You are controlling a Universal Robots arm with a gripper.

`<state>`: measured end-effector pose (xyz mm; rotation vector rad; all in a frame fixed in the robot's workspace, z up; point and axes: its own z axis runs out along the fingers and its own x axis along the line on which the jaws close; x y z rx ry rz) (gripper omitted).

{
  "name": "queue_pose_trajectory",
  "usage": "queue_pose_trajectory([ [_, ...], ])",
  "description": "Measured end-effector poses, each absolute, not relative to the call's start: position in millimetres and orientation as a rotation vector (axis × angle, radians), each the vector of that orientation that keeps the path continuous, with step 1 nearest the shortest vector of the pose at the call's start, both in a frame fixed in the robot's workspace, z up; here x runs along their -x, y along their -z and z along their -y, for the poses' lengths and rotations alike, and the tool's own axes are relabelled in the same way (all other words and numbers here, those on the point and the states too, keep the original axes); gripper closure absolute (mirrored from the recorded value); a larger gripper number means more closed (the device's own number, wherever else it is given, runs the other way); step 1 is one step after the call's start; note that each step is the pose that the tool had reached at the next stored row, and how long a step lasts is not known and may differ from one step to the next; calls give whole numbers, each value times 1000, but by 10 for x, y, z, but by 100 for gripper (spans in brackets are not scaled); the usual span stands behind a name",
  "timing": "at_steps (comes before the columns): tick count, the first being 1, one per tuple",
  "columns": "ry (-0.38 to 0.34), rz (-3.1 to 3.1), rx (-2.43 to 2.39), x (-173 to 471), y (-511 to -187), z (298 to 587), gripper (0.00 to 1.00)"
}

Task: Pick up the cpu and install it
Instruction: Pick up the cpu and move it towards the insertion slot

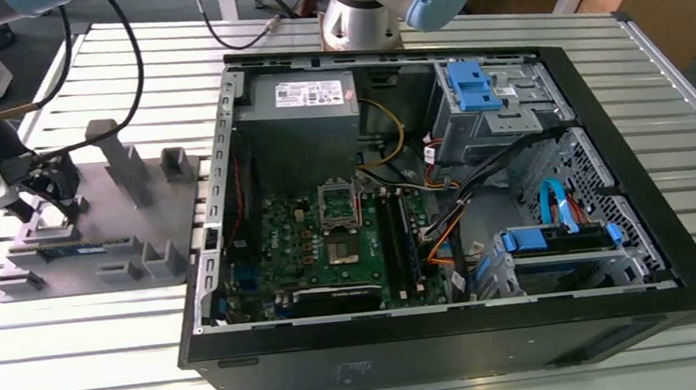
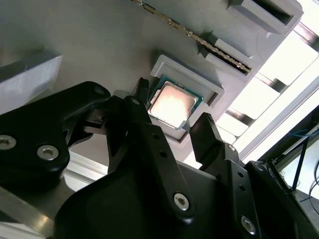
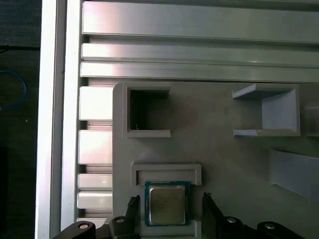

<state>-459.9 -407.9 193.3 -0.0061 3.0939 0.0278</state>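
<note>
Over the grey tray beside the case | gripper hung spread, straddling the cpu, gripping nothing | cpu lay flat in its pocket, seemingly kept square for pickup

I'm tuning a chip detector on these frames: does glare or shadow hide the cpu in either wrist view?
In the second wrist view, a bright reflection washes out the lid of the cpu, but its green rim stays clear, and the table slats blow out to white. In the first wrist view the cpu is evenly lit, without glare.
</note>
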Motion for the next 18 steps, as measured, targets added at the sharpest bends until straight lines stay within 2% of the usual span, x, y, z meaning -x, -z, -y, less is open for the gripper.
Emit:
queue_pose_trajectory([
  [18, -28, -3094, 20, 4602, -1856, 4064, 40],
])
